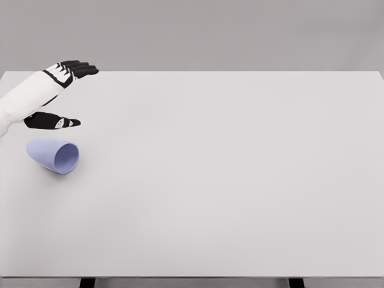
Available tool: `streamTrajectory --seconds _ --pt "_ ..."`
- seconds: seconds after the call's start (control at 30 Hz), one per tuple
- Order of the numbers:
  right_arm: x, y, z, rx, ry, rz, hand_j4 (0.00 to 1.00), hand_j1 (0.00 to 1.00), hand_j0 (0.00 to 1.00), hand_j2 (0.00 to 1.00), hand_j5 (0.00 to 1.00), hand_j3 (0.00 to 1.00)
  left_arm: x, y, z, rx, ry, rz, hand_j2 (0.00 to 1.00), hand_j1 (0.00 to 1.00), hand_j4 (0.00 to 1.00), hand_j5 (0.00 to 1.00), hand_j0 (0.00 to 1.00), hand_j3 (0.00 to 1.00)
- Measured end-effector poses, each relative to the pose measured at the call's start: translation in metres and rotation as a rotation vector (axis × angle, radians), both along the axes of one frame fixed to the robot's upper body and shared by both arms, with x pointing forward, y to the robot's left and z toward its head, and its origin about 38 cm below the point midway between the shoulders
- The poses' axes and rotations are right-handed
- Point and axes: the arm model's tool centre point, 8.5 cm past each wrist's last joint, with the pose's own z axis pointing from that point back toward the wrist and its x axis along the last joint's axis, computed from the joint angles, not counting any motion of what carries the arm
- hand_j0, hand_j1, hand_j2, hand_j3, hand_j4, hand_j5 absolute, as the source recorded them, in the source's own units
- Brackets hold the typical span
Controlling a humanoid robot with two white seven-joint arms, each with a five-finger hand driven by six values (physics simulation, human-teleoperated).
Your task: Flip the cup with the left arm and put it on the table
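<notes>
White table (pixel 240 180); lavender cup (pixel 53 155) on side, empty; left hand (pixel 60 96) above, apart.

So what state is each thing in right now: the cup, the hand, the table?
cup: lying on its side, mouth toward the camera and right, not held
left hand: open, above the cup, holding nothing
table: carries the cup near its left edge
</notes>
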Motion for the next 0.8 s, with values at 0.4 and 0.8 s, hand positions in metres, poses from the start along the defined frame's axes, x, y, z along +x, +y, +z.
streamTrajectory --seconds 0.4,0.8 --pt "0.000 0.000 0.000 0.000 0.001 -0.001 1.00 1.00 1.00 1.00 1.00 1.00 -0.004 0.012 -0.004 0.044 0.022 0.017 1.00 1.00 1.00 1.00 1.00 1.00" --pt "0.000 0.000 0.000 0.000 0.001 -0.001 1.00 1.00 1.00 1.00 1.00 1.00 -0.017 0.042 0.000 0.194 0.075 0.038 1.00 1.00 1.00 1.00 1.00 1.00"
